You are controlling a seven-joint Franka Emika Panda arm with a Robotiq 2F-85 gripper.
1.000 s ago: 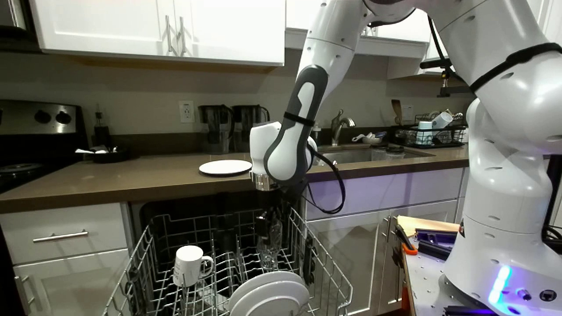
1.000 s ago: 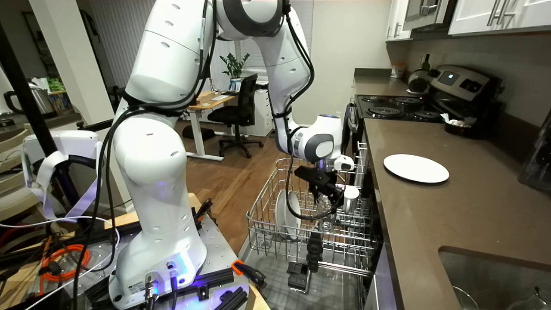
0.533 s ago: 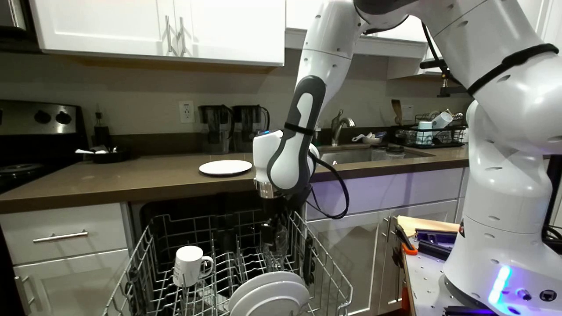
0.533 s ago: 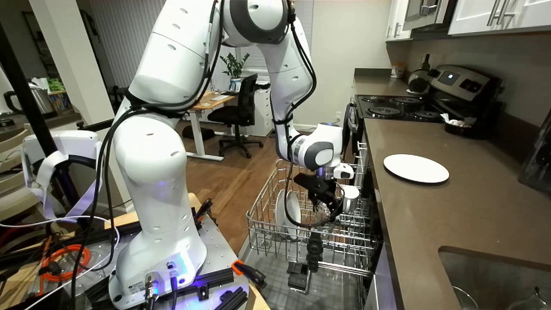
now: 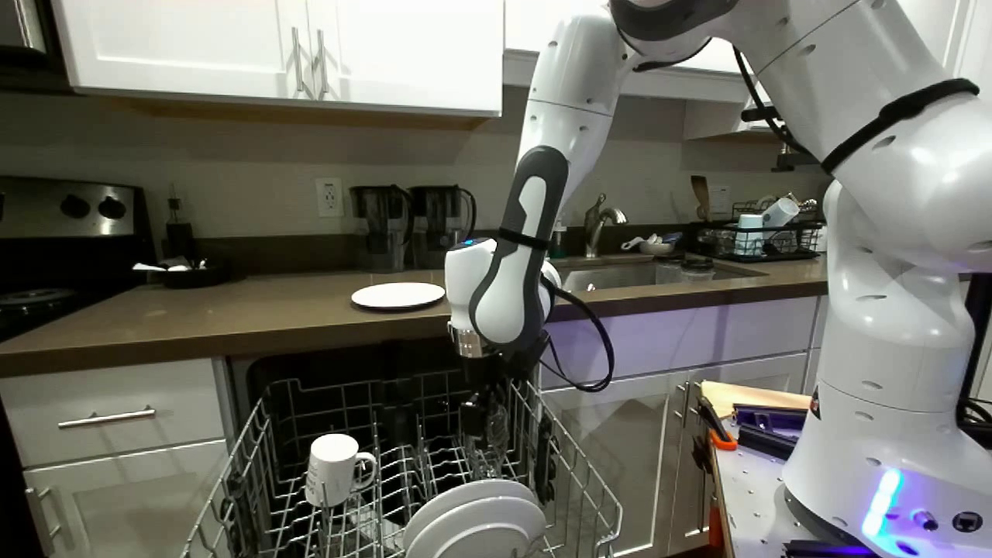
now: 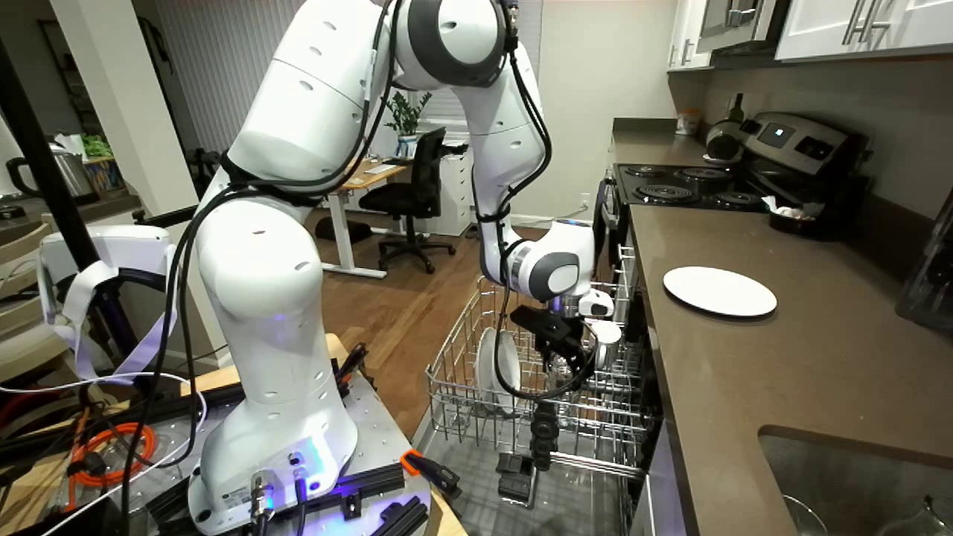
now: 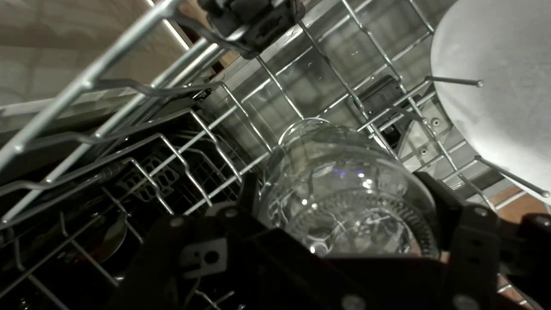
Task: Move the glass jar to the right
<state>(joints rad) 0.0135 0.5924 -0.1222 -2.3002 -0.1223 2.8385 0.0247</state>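
Rack point(image 5: 399, 469), arm point(image 6: 294, 112), mug point(image 5: 329, 469) shared by both exterior views. Cabinets point(image 5: 256, 50) faced nearly square-on across rack in an exterior view. Stove point(image 6: 685, 184) and rack seen beyond nearer arm base point(image 6: 260, 435) in an exterior view. Jar point(image 7: 344, 181) seen steeply from above, very close, in wrist view.

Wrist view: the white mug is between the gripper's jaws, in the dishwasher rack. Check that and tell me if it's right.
Wrong on the object: the wrist view shows the glass jar between the jaws of the gripper, in the dishwasher rack. The white mug sits apart from them, as an exterior view shows.
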